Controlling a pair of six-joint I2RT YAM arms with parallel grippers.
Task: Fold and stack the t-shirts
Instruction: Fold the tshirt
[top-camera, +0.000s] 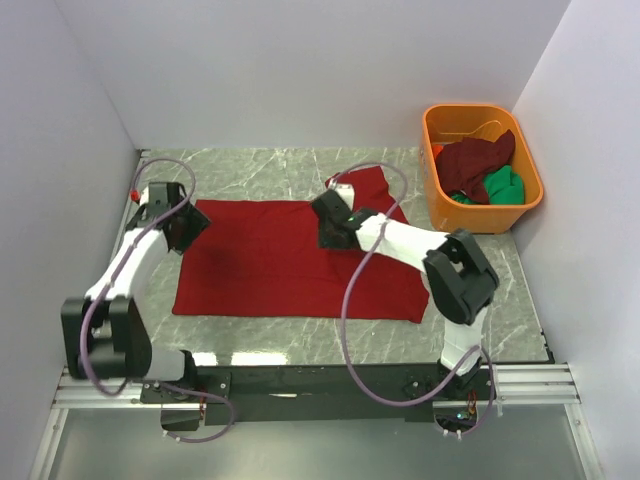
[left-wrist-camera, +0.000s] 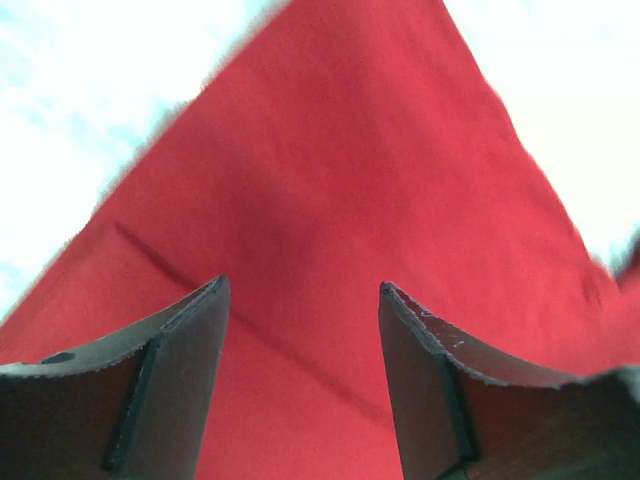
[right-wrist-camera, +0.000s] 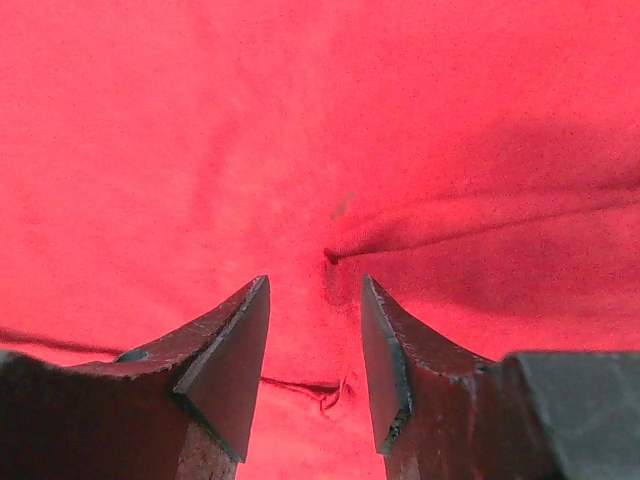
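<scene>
Where the left tool hangs over the left edge of the bright red t-shirt, its jaws are spread and empty; the shirt lies flat across the marbled surface, and its folding looks barely begun; over its upper middle the right tool is likewise spread, a small ridge of cloth just ahead of its tips; far right, the dark maroon t-shirt and the green t-shirt sit crumpled in the orange tub, so nothing is stacked yet.

Plain white walls enclose a grey marbled tabletop, evenly lit.
</scene>
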